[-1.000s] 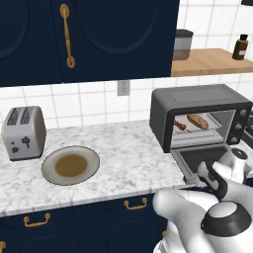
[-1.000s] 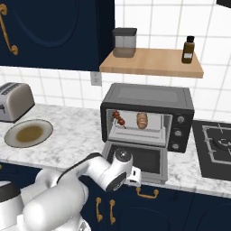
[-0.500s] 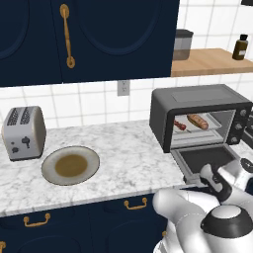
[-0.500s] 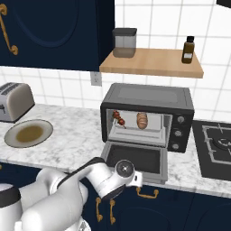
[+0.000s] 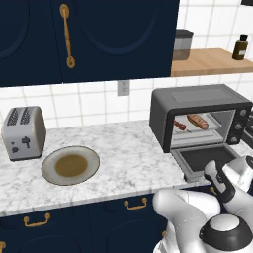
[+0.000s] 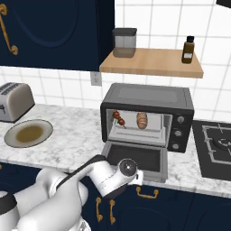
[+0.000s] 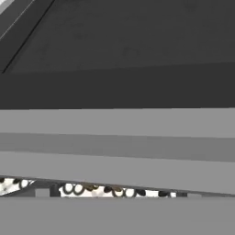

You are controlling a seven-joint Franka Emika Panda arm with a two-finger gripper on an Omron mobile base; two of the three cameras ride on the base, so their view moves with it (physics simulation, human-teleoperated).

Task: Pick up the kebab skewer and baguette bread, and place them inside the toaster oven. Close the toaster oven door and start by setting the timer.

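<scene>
Skewer and loaf first: you can see the kebab skewer [image 6: 119, 119] and the baguette bread [image 6: 142, 120] side by side on the rack inside the toaster oven [image 6: 149, 97], the skewer toward the oven's left, the bread just to its right. From the right base view the skewer's long axis runs on a slant, its upper end back and to the left, its lower end forward and right. The bread there looks short and upright, so you are seeing it nearly end-on, its length running front to back in the cavity. From the left base view the baguette bread [image 5: 197, 121] stretches diagonally, and the kebab skewer [image 5: 180, 125] lies roughly parallel beside it.

You will find the toaster oven door [image 6: 134, 158] dropped open, reaching out toward the counter [image 5: 128, 158] edge. The arm's wrist sits low against the door's front edge, and the hand view looks close along the grey bar handle [image 7: 117, 147] with dark glass above it.

You cannot see the fingers, but the jaws stand spread wide, and nothing shows between them.

Off to the left on the counter sit a grey plate [image 5: 70, 165] and a silver toaster [image 5: 23, 133].
</scene>
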